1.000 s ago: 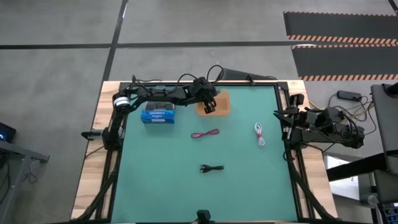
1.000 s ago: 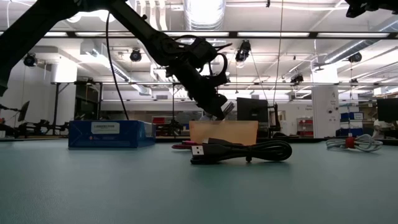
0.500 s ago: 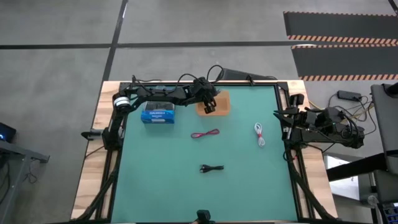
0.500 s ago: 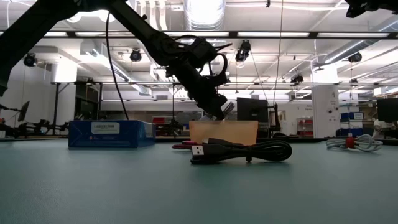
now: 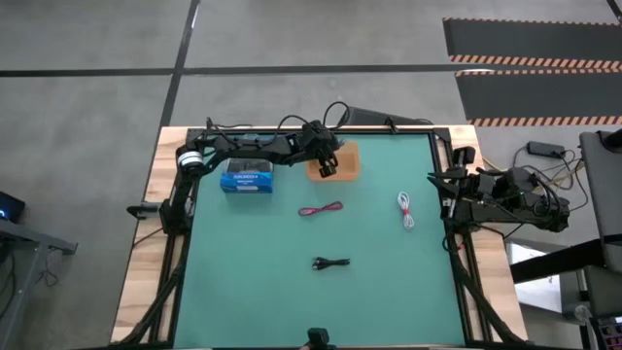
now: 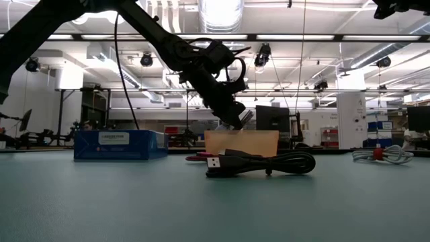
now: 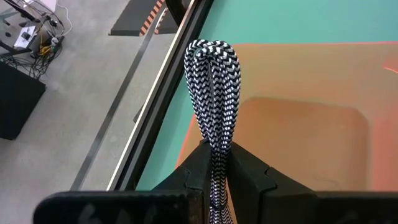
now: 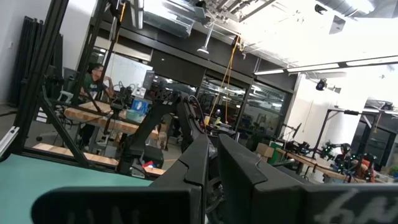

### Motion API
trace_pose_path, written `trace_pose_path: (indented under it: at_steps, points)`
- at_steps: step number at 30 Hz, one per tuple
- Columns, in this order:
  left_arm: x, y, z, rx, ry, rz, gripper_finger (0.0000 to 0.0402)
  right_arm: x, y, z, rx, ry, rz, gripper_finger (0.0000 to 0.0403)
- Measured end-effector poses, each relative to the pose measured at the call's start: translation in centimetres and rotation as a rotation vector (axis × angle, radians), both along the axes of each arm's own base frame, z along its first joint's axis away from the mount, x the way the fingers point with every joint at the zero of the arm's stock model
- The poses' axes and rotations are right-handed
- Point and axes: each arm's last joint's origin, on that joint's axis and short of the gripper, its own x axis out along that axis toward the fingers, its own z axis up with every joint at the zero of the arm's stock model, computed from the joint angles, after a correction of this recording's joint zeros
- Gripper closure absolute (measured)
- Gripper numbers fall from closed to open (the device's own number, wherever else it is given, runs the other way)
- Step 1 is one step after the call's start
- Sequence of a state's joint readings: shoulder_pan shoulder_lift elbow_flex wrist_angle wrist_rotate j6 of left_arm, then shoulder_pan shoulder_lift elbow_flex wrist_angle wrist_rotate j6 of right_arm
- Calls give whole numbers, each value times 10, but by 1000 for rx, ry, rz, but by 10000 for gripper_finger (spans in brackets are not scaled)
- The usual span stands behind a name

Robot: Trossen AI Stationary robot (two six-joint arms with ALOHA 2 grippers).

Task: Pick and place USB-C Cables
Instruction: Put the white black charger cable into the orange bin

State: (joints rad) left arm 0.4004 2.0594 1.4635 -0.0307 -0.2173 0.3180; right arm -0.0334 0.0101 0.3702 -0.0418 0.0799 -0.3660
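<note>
My left gripper (image 5: 328, 165) hangs over the shallow orange tray (image 5: 344, 161) at the table's far edge, shut on a black-and-white braided USB-C cable (image 7: 214, 81). A red-pink cable (image 5: 321, 209) lies mid-table, a white one (image 5: 406, 210) to its right and a black one (image 5: 331, 262) nearer the front. In the low view the black cable (image 6: 262, 163) lies in front of the tray (image 6: 242, 142), with my left gripper (image 6: 236, 121) just above it. My right gripper (image 8: 211, 158) stays shut and empty at the table's right edge (image 5: 434, 178). My left gripper pinches the folded braided cable bundle (image 7: 217, 158) between its two fingers. The bundle's looped end (image 7: 213, 53) sticks out past the fingertips. The fingers slant down from the table's left, along the bundle. The cable is lifted clear, above the tray's far rim.
A blue box (image 5: 246, 179) stands left of the tray, under my left arm. Black frame rails run along the table's left and right edges. The green mat between the loose cables is open. A person sits in the room beyond the table (image 8: 96, 78).
</note>
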Motion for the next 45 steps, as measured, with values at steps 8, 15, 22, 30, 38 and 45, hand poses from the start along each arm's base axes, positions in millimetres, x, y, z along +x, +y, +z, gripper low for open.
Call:
trace_pose_path:
  at_steps: [8, 15, 22, 30, 38, 45]
  points:
    - [0, 0, 0, 0, 0, 1, 375, 0, 0, 0, 0, 2, 0, 376]
    - [0, 0, 0, 0, 0, 1, 375, 0, 0, 0, 0, 4, 0, 376]
    - [0, 0, 0, 4, 2, -3, 375, 0, 0, 0, 0, 5, 0, 376]
    - [0, 0, 0, 18, 14, -16, 374, 0, 0, 0, 0, 5, 0, 376]
    - [0, 0, 0, 31, 20, 3, 374, 0, 0, 0, 0, 5, 0, 376]
    - [0, 0, 0, 31, 20, 3, 374, 0, 0, 0, 0, 5, 0, 376]
